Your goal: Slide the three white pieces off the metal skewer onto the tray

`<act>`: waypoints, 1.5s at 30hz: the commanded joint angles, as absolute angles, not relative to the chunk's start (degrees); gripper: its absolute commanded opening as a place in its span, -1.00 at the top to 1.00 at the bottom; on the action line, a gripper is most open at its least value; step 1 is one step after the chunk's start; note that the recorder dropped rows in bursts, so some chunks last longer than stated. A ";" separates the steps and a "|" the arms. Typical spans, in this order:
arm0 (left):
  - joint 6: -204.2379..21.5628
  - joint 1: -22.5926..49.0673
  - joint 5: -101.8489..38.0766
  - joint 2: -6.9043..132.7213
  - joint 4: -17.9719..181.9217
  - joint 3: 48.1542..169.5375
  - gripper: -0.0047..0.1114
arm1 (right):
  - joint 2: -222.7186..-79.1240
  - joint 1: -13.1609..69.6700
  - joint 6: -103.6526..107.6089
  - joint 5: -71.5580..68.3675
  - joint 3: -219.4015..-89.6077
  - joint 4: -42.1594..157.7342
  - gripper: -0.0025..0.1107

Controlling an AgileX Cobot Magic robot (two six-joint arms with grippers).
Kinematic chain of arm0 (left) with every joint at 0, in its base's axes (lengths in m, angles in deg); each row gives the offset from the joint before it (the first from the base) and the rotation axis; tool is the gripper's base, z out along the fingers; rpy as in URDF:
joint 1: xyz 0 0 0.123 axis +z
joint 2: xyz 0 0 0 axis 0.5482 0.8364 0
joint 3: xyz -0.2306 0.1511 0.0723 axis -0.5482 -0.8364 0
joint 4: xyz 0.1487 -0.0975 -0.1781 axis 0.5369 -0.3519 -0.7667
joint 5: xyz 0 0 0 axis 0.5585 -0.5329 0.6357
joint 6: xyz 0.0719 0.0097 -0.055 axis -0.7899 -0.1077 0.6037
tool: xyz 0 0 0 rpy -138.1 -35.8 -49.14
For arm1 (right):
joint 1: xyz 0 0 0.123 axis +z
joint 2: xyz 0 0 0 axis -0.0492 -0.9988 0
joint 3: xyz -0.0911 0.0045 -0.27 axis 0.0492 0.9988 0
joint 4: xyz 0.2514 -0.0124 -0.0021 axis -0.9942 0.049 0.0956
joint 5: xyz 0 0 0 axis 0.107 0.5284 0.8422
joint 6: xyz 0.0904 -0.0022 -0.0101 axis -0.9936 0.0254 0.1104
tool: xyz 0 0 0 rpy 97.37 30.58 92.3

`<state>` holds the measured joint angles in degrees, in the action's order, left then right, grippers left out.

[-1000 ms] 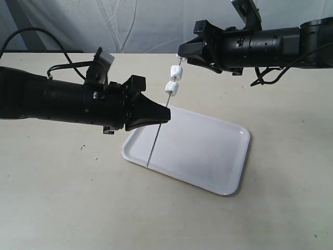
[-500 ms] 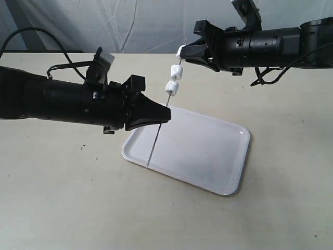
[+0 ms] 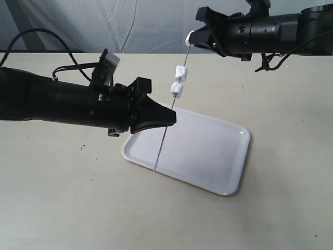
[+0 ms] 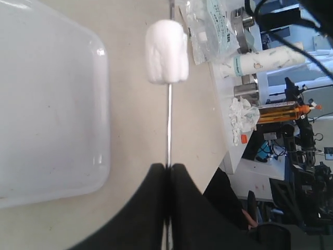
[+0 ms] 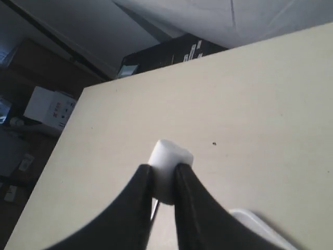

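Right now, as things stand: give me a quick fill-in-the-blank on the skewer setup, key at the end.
1. The left gripper is shut on the ____.
2. The right gripper pinches ____ white piece.
3. Between the two grippers, ____ more white pieces are threaded.
4. No piece lies on the white ____ yet.

Missing words: metal skewer; one; two; tray.

Gloss, bare metal, matt black
My left gripper is matt black; the metal skewer smooth, grey; the white pieces soft-looking and matt; the tray glossy smooth white; the table dull beige.
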<state>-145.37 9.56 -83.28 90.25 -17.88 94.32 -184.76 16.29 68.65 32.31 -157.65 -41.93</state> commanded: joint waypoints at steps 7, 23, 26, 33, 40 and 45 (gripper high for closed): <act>-145.24 8.65 -76.40 89.01 -17.97 94.31 0.92 | -184.68 15.24 68.65 20.95 -161.43 -37.63 0.69; -146.22 13.18 -77.09 89.01 -17.97 94.31 0.92 | -184.69 20.61 33.39 49.04 -161.30 11.72 0.28; -145.91 13.08 -79.56 89.01 -17.97 94.31 0.92 | -184.58 20.50 33.72 47.59 -161.30 5.84 -0.02; -144.30 13.20 -79.66 89.01 -17.97 94.44 0.92 | -184.62 20.61 50.03 42.67 -161.30 -23.34 0.41; -143.26 13.19 -80.54 89.01 -17.97 94.44 0.92 | -184.62 20.61 51.97 42.69 -161.30 -24.89 0.41; -143.17 13.19 -82.54 89.01 -17.97 94.44 0.92 | -184.62 20.61 52.16 43.10 -161.30 -24.89 0.41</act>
<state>-143.32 13.11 -80.86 89.52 -17.92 94.32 -184.76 20.68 51.45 42.60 -161.03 -24.50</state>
